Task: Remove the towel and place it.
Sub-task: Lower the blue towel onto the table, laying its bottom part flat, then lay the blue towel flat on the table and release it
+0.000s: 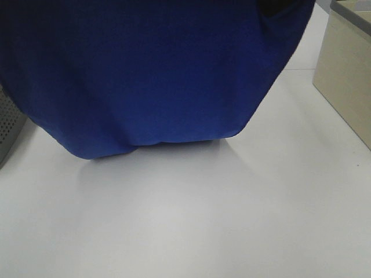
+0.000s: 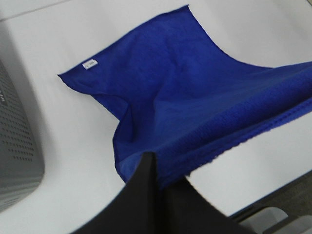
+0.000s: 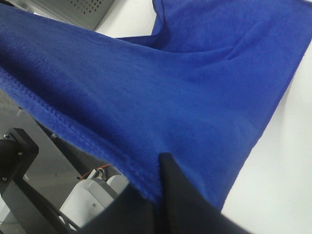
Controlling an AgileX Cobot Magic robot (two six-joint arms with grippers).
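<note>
Towel [image 1: 145, 75] first, from the high camera: royal blue, draped close before the lens, filling the upper half of the view. Sags in a curved lower edge above the white table [image 1: 185, 226]. Hides both arms. Beige box [image 1: 348, 75] on the right, grey perforated casing [image 1: 7, 130] at the left border.

From the left wrist: left gripper [image 2: 161, 170] clamped on the towel [image 2: 195, 97], dark fingers pressed together with the stitched hem pinched between. Far part of the cloth hanging above the table [image 2: 73, 136], small white tag [image 2: 90, 63] near one corner; near part lifted and pulled taut along the hem. Casing [image 2: 14, 146] beside it.

From the right wrist: right gripper [image 3: 153, 187] likewise closed on the towel [image 3: 170, 73], hem caught between the fingers. Cloth stretched away over the table [image 3: 285, 170], casing [image 3: 83, 9] beyond.
</note>
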